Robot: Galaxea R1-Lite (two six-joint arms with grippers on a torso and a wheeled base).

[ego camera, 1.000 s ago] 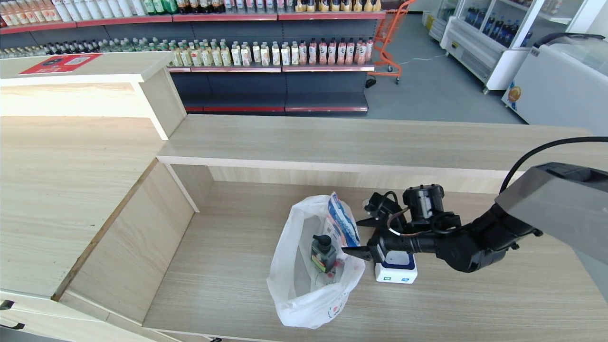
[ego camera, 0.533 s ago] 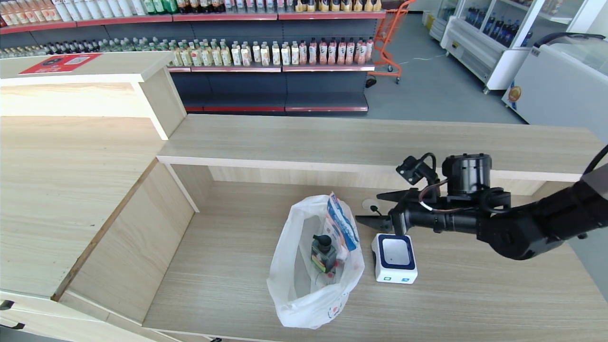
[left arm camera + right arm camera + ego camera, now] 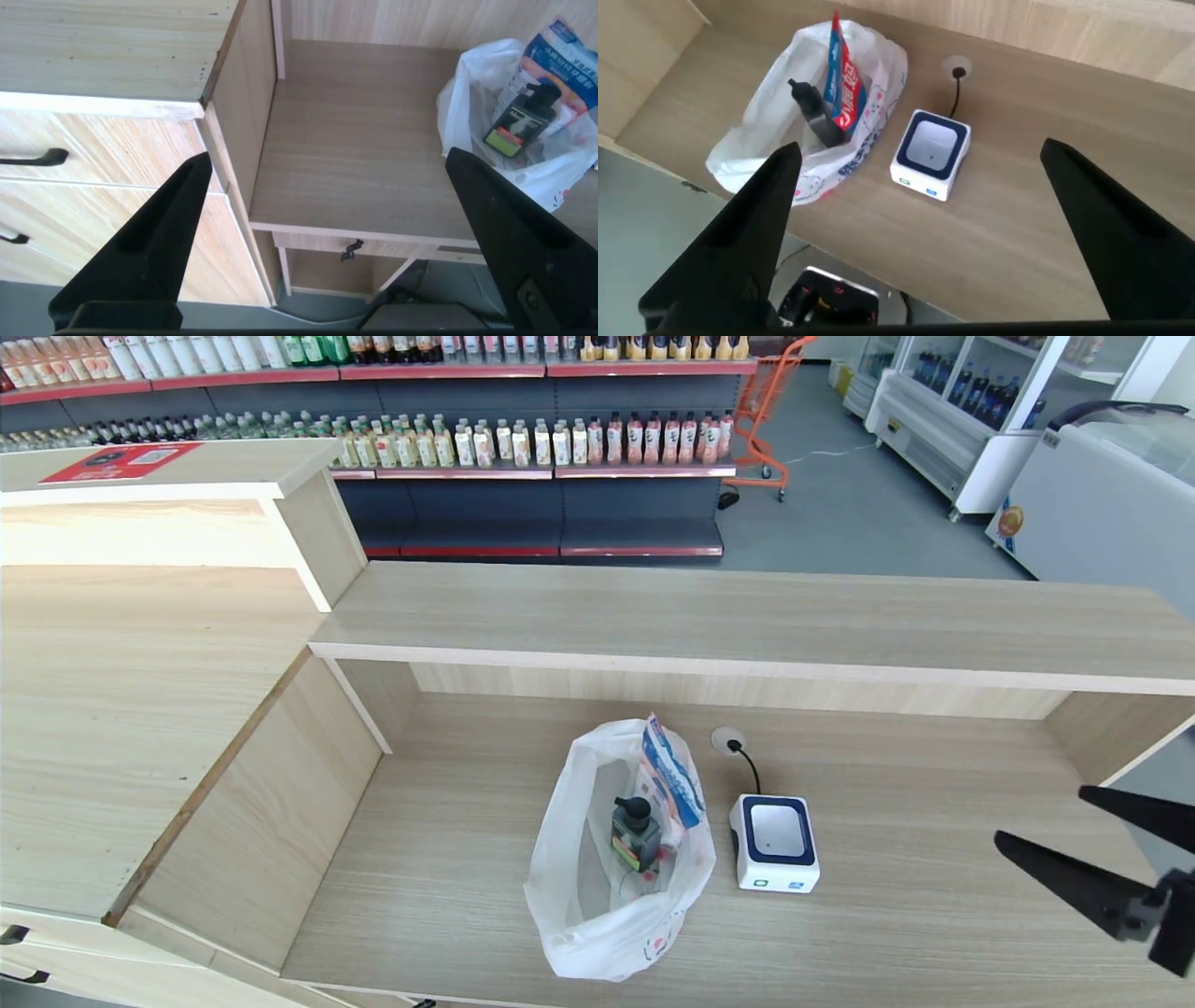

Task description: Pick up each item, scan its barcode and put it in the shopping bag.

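Both grippers are empty. The left gripper hangs well left of the scanner, off the near left corner of the table, with its fingers spread wide and nothing between them.

Just left of the scanner, almost touching it, the shopping bag lies slumped on the table with its mouth gaping upward. It is thin white film with small print near the bottom. I judge it very light and limp, with walls that will fold under any push, so the gathered rim or a handle loop is the place to pinch it, not the side.

Inside the bag stands a dark bottle with a black pump top and a green and red label. It looks rigid and the heavier of the two items, and is best taken round the body, since the pump could turn or slip. Leaning against it on the scanner's side, a blue, red and white pouch pokes out over the rim. It looks soft and slick, and easiest to grip flat across its top edge.

Far right of the scanner, at the table's right end, the right gripper is also wide open and carries nothing.
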